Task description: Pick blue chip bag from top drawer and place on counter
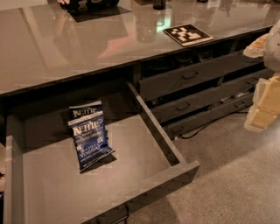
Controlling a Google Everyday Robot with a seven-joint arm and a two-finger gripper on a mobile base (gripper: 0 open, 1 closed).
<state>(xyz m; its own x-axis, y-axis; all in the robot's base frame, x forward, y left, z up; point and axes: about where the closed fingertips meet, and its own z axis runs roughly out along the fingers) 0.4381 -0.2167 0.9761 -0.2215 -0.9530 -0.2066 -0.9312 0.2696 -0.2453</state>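
The top drawer [135,162] is pulled wide open at the lower left. The blue chip bag [89,142] lies on its floor left of centre, with white "KETTLE" lettering facing up. A second blue bag of the same print [86,111] sits just behind it, partly covered by it. The counter [65,43] runs across the top, glossy grey-brown, with a black-and-white marker tag [188,34] on its right part. My gripper [264,103] shows as pale yellowish parts at the right edge, well away from the drawer and holding nothing I can see.
Three narrower grey drawers with black handles [190,76] stand partly open to the right of the top drawer. A dark cable [192,133] lies on the speckled floor [236,175] under them. Dark objects [87,6] sit at the counter's far edge.
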